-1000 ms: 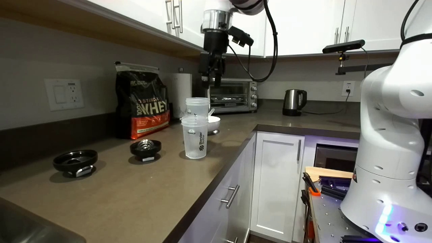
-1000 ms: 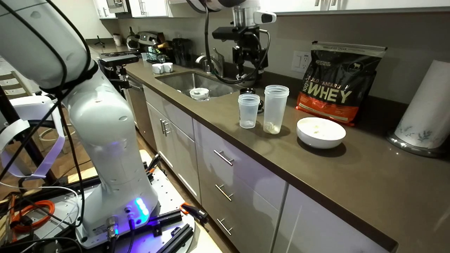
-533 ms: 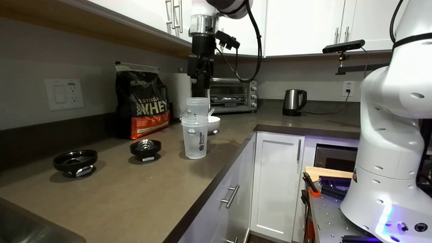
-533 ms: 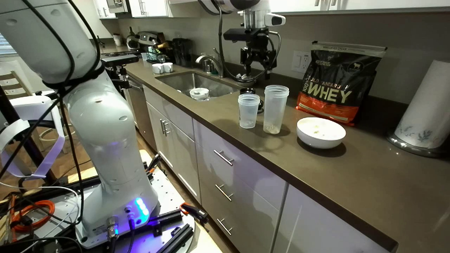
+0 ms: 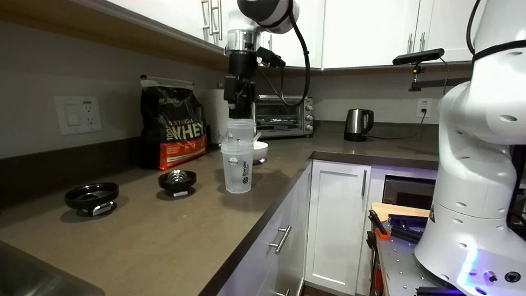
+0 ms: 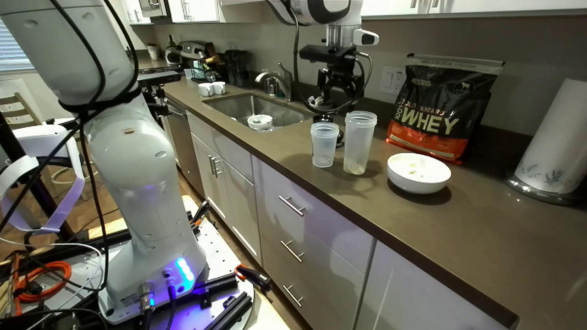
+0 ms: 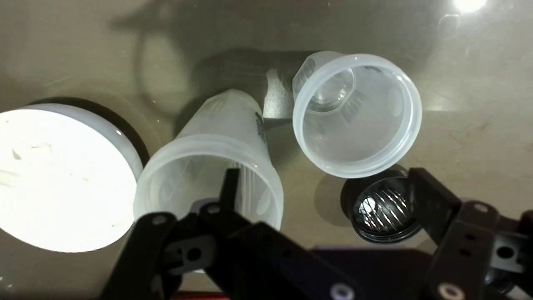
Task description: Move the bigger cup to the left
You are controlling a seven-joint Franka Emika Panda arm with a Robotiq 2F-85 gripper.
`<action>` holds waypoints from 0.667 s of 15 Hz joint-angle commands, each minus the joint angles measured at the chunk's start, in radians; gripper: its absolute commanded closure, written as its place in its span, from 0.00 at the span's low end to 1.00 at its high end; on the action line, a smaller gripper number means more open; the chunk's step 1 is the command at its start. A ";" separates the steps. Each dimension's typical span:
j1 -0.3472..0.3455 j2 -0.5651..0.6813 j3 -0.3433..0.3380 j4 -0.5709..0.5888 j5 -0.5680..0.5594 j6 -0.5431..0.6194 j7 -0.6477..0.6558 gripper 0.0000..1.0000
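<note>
The bigger cup, a tall tapered translucent tumbler, stands upright on the counter in an exterior view (image 6: 360,142). In an exterior view (image 5: 240,128) it is partly hidden behind the shorter cup (image 5: 238,172). Some whitish stuff lies in its bottom. My gripper (image 7: 325,179) is open and empty, its fingers wide apart. It hangs above the cups, also visible in both exterior views (image 5: 239,109) (image 6: 338,94). In the wrist view one fingertip overlaps the mouth of the bigger cup (image 7: 229,121); the other lies over a black lid (image 7: 385,208).
A white bowl (image 6: 418,172) stands close beside the bigger cup. A whey bag (image 6: 440,110) stands by the wall, with a paper towel roll (image 6: 555,142) near it. Another black lid (image 5: 92,195) lies farther along the counter, towards the sink (image 6: 251,98).
My gripper has moved sideways and down, closer above the bigger cup: leftward in an exterior view, rightward in an exterior view from the opposite side. The cups and bowl have not moved.
</note>
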 commanded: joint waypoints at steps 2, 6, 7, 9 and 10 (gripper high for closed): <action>0.001 0.052 -0.003 0.042 0.043 -0.004 -0.055 0.00; -0.002 0.082 -0.001 0.065 0.036 -0.008 -0.058 0.00; -0.003 0.089 -0.001 0.069 0.036 -0.006 -0.062 0.00; -0.004 0.101 -0.001 0.078 0.038 -0.003 -0.070 0.00; -0.005 0.108 -0.002 0.084 0.041 -0.004 -0.076 0.00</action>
